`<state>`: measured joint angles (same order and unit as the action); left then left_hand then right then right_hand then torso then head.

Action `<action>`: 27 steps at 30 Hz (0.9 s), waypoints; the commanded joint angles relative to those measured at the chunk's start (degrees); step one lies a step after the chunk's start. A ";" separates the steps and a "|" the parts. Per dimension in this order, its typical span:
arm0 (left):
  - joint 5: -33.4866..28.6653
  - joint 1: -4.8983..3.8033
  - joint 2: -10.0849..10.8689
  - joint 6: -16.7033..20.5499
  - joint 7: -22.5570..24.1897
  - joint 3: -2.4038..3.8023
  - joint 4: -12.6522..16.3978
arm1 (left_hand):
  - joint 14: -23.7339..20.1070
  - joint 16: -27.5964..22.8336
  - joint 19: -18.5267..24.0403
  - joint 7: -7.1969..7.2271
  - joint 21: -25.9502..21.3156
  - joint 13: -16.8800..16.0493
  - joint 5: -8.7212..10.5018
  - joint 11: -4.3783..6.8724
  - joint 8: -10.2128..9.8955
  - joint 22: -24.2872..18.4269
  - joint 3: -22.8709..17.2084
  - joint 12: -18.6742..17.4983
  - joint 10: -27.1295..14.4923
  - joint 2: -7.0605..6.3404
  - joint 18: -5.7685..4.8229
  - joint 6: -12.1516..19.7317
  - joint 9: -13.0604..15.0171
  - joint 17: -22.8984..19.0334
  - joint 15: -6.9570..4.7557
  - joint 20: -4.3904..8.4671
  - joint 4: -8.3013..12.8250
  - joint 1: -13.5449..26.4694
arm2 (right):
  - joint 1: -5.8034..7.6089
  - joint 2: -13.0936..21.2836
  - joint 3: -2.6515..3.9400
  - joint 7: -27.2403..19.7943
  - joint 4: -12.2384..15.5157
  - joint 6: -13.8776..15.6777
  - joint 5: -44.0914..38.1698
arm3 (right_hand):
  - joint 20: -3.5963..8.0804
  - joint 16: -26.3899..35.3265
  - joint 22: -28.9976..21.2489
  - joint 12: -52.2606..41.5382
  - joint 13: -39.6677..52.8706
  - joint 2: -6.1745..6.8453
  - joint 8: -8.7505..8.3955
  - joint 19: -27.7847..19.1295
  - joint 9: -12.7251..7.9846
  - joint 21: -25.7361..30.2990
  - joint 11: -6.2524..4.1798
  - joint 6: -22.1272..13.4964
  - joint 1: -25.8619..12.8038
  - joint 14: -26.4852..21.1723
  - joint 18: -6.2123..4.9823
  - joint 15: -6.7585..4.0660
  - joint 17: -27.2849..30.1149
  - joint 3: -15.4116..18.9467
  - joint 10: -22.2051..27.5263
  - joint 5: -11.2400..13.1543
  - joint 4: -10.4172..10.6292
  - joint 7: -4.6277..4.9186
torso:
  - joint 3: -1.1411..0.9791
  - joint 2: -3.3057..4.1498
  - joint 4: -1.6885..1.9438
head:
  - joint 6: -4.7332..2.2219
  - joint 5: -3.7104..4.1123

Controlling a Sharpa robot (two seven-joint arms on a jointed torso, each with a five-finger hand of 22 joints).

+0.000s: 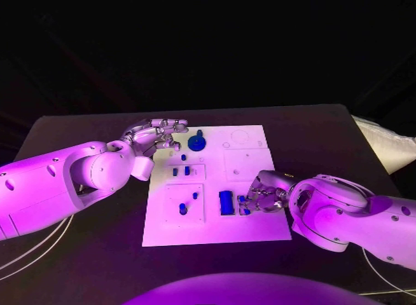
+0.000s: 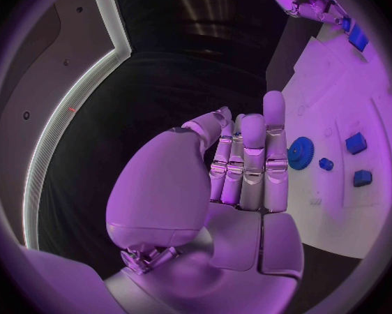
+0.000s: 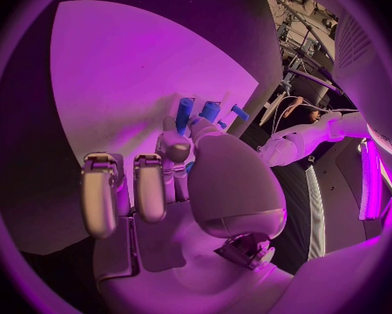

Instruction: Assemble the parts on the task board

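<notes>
Centrally on the black table, the white task board is seen with small blue parts and a blue gear on it. Beside the gear, the left hand is held empty, fingers part open. A blue part is pinched by the right hand

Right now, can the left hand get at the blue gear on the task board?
Probably yes. The left hand holds nothing, its fingers part open, just beside the blue gear on the task board, and nothing stands between them.
</notes>
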<state>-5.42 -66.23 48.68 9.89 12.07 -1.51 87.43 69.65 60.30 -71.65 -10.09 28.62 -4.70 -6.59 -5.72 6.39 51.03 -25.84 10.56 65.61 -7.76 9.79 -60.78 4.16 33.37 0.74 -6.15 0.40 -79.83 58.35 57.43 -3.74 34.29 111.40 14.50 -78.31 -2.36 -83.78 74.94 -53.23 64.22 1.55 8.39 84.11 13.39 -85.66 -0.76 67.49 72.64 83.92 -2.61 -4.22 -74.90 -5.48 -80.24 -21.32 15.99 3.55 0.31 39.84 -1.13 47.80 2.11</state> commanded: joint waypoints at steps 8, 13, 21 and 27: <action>0.35 0.00 -0.03 -1.20 0.08 0.03 0.15 | -0.43 -0.18 0.12 0.00 -0.26 0.08 0.16 -0.06 0.38 -0.07 0.02 0.35 -0.45 0.65 0.62 0.42 -0.06 -0.17 0.04 -0.14 0.28 0.01 | -0.08 -0.42 -0.01 0.16 -0.03 -1.02 -1.16 | 0.56 -0.20 8.85 -0.66 0.67 -0.07 0.25 2.30 0.40 -0.25 -0.20 0.77 -2.43 4.48 0.97 -0.39 -6.94 1.82 -0.67 -0.41 0.59 -0.13 | 0.02 0.00 0.03 | -0.08 0.23; 0.35 0.00 -0.02 -1.23 0.05 0.03 0.16 | -0.43 -0.18 0.12 0.00 -0.26 0.08 0.16 -0.06 0.38 -0.07 0.02 0.35 -0.45 0.65 0.62 0.42 -0.06 -0.17 0.04 -0.14 0.28 0.01 | -0.08 -0.46 -0.01 0.14 -0.03 -0.86 -1.78 | 0.56 -0.20 8.87 -0.65 0.99 -0.25 0.22 2.31 0.68 -0.25 -0.21 0.91 -5.10 4.47 0.97 -0.38 -6.97 4.32 -0.79 2.64 0.64 -0.19 | 0.05 -0.02 -0.01 | -0.07 0.21; 0.35 0.00 0.03 -1.29 -0.05 0.03 0.18 | -0.43 -0.18 0.12 0.00 -0.26 0.08 0.16 -0.06 0.38 -0.07 0.02 0.35 -0.45 0.65 0.62 0.42 -0.06 -0.17 0.04 -0.14 0.28 0.01 | -0.08 -0.18 -0.01 0.10 0.12 -0.77 -2.57 | 0.61 -0.14 8.90 -0.42 1.50 -0.85 0.13 2.31 1.30 -0.23 -0.26 0.92 -7.79 4.47 0.97 -0.44 -6.96 9.00 -0.85 11.36 0.63 -0.28 | 0.01 -0.06 -0.05 | -0.04 0.22; 0.35 0.00 0.03 -1.39 -0.12 0.03 0.14 | -0.43 -0.18 0.12 0.00 -0.26 0.08 0.16 -0.06 0.38 -0.07 0.02 0.35 -0.45 0.65 0.62 0.42 -0.06 -0.17 0.04 -0.14 0.28 0.01 | -0.09 0.44 -0.01 -0.04 0.46 -0.63 -2.94 | 0.61 -0.12 8.88 -0.47 1.65 -0.78 0.11 2.30 1.41 -0.20 -0.27 0.89 -7.60 4.47 0.96 -0.44 -6.95 9.72 -0.88 11.87 0.48 -0.29 | -0.01 -0.05 -0.03 | -0.12 0.31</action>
<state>-5.27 -66.22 48.75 9.70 11.83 -1.51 87.46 69.65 60.30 -71.65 -10.09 28.62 -4.71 -6.59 -5.73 6.39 51.03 -25.84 10.56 65.61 -7.76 9.79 -60.78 4.16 33.26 0.74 -6.15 0.40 -79.83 58.33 57.78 -3.75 34.50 111.67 14.25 -80.02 -2.16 -83.78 74.92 -53.64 65.80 0.54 8.40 83.90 14.75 -85.65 -1.11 67.99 65.38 83.92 -2.61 -4.21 -74.94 3.97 -80.69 -9.75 16.37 3.24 0.32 39.78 -1.16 47.75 2.38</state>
